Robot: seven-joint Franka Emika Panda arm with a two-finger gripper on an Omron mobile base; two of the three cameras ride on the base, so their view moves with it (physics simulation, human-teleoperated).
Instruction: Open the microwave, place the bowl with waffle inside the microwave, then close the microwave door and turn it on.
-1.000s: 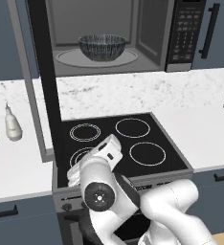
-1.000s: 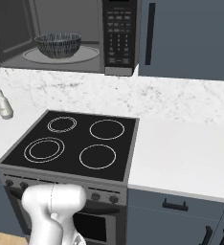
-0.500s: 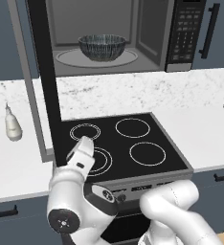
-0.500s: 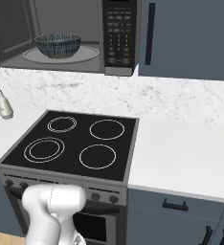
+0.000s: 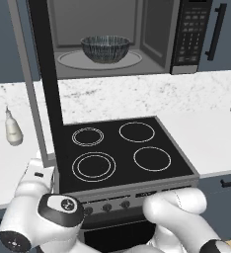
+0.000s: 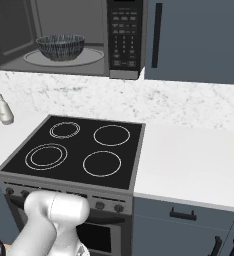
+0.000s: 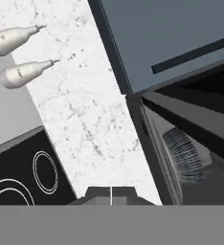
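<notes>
While door [image 5: 43,84] stands open left of microwave [image 5: 137,37], bowl [image 5: 105,48] sits inside on turntable. Gripper [image 7: 111,195] pressed together, empty, low beside door. We risk door edge slipping past fingers, swinging half shut.

Clearly a rendered home kitchen. Black four-ring stove [image 6: 76,152] set into a white marble-look counter [image 6: 189,160], knobs along its front. Built-in microwave [image 5: 117,37] at twelve o'clock above it, door swung open. Dark blue-grey cabinets [image 6: 196,40] at two o'clock. Two pale bottles [image 5: 11,129] at nine o'clock on the counter.
</notes>
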